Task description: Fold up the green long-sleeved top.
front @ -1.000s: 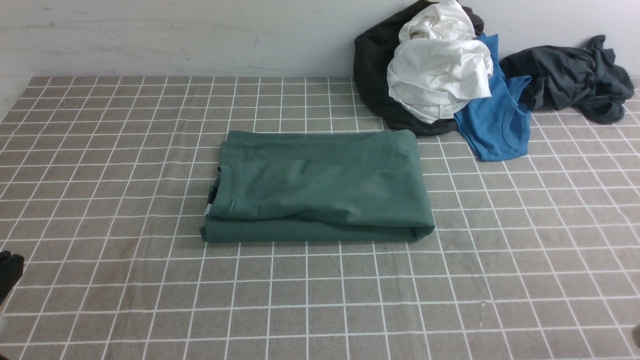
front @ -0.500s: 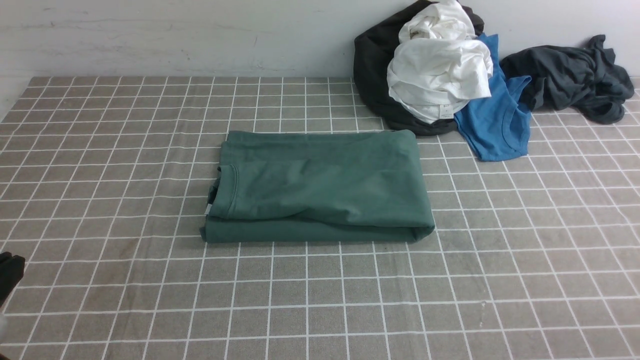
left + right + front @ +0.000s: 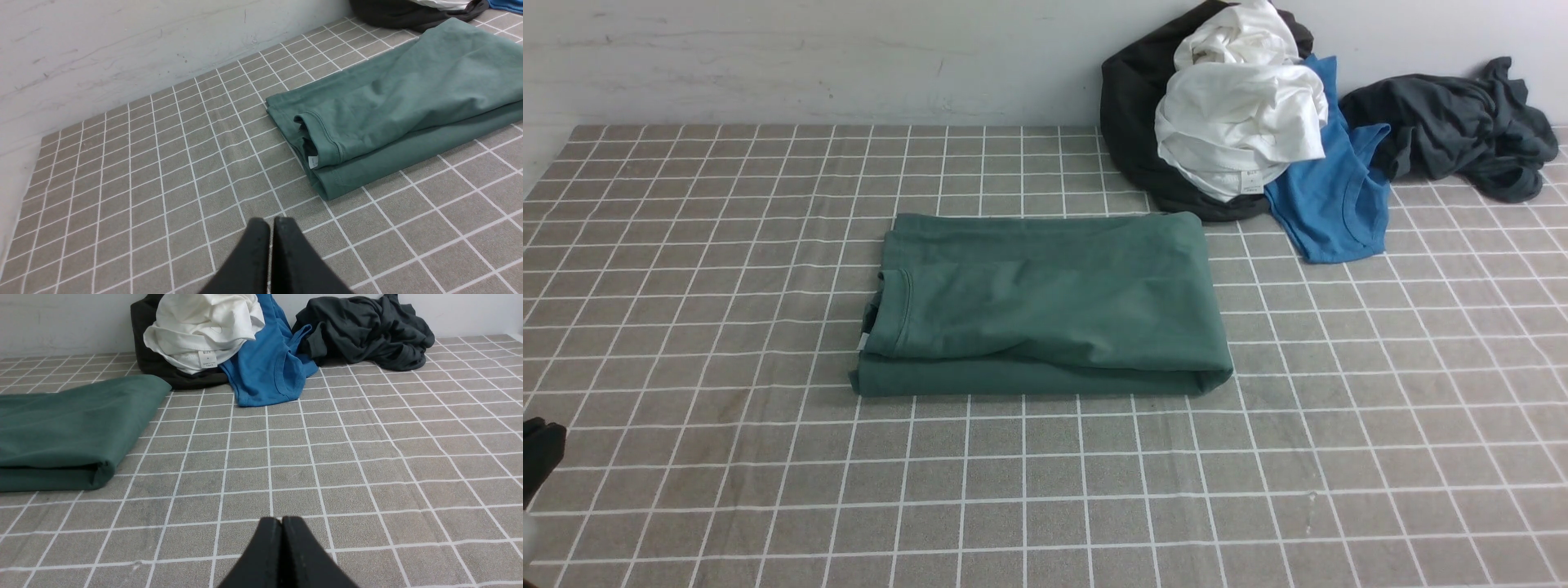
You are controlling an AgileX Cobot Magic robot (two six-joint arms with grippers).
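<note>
The green long-sleeved top (image 3: 1045,302) lies folded into a flat rectangle at the middle of the checked cloth, its collar and white neck tag at the left end. The left wrist view shows the top (image 3: 400,102) and the tag. My left gripper (image 3: 271,222) is shut and empty, well short of the top's collar end; only a dark piece of it (image 3: 539,453) shows at the front view's left edge. My right gripper (image 3: 282,519) is shut and empty too, over bare cloth apart from the top's (image 3: 69,428) folded end. The right gripper is outside the front view.
At the back right, against the wall, a pile of clothes holds a white garment (image 3: 1241,122), a black one (image 3: 1131,122) and a bright blue shirt (image 3: 1331,196). A dark charcoal garment (image 3: 1462,126) lies further right. The grey checked cloth (image 3: 1045,490) covers the table.
The dark piece of the left gripper at the front view's left edge has barely moved. The top has not moved.
</note>
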